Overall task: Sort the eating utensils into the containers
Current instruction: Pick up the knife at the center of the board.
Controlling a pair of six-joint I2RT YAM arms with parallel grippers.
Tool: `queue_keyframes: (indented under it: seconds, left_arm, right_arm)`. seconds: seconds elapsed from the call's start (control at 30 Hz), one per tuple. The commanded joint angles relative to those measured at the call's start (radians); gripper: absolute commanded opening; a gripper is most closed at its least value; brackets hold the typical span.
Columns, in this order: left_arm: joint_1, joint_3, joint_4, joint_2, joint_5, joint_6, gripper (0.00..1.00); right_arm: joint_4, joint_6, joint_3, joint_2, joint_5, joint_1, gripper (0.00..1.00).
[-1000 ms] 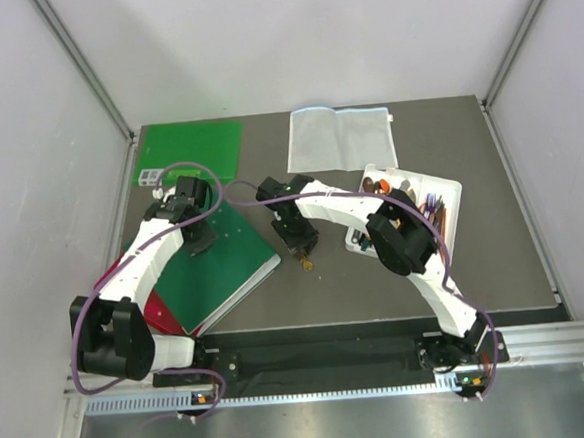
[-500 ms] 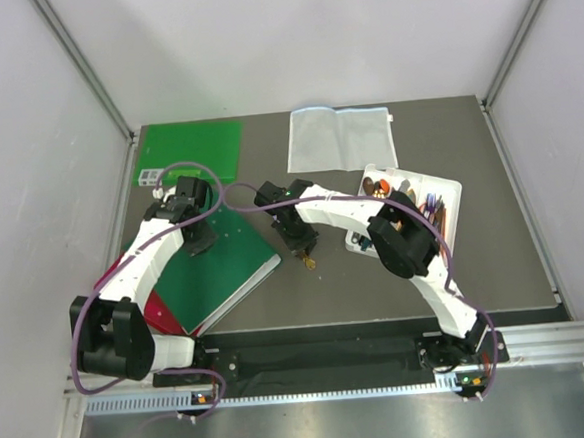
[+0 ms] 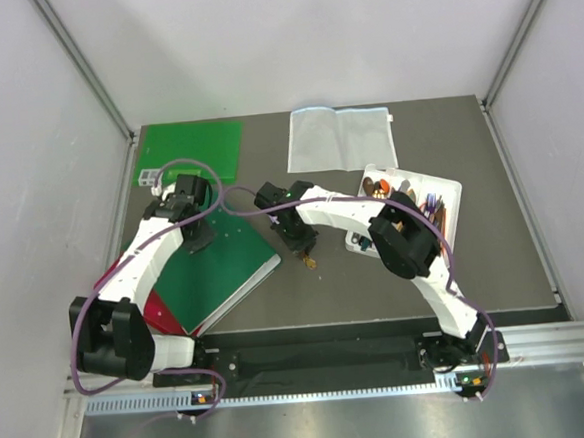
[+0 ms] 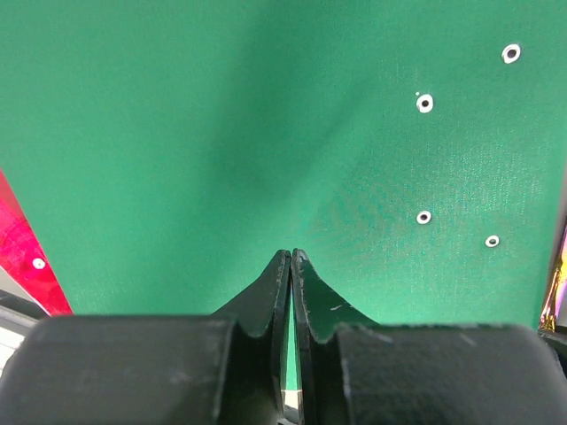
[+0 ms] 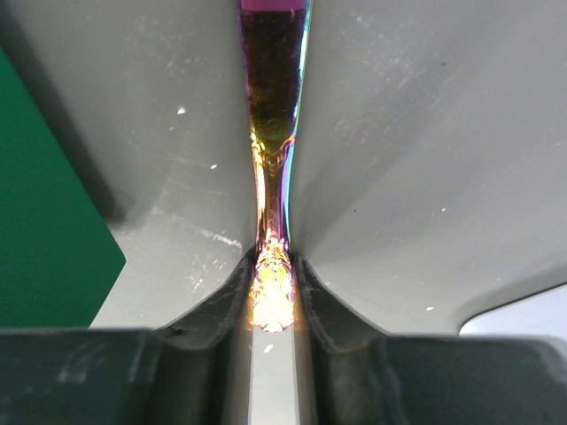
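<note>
Iridescent utensil (image 5: 273, 177) lies just right of the green book (image 4: 221, 133). Over that book, your left gripper (image 4: 291, 266) has its jaws pressed together, empty. Your right gripper (image 5: 271, 288) clamps the utensil's end. The white tray (image 3: 457, 195) is farther right.

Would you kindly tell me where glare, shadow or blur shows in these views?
Right wrist: the iridescent utensil glares gold at the right end effector; top external: even, sharp light; left wrist: a soft shadow crosses the green book.
</note>
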Motion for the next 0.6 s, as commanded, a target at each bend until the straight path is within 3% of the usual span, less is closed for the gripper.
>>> queue_keyframes:
  seconds: [0.0, 0.1, 0.33, 0.57]
  left_arm:
    - [-0.004, 0.045, 0.0, 0.008, -0.024, 0.005, 0.09]
    - [-0.005, 0.062, -0.006, 0.014, -0.022, 0.002, 0.09]
    - [-0.009, 0.099, -0.02, 0.031, -0.033, 0.005, 0.08]
    - [-0.018, 0.105, -0.022, 0.044, -0.031, 0.003, 0.08]
  right_arm:
    - [0.169, -0.043, -0.152, 0.21, 0.066, 0.004, 0.0]
    - [0.178, -0.053, -0.175, 0.221, 0.057, 0.007, 0.0]
    - [0.289, -0.062, -0.286, 0.082, 0.1, 0.002, 0.0]
    - [0.32, -0.059, -0.287, -0.02, 0.1, -0.019, 0.0]
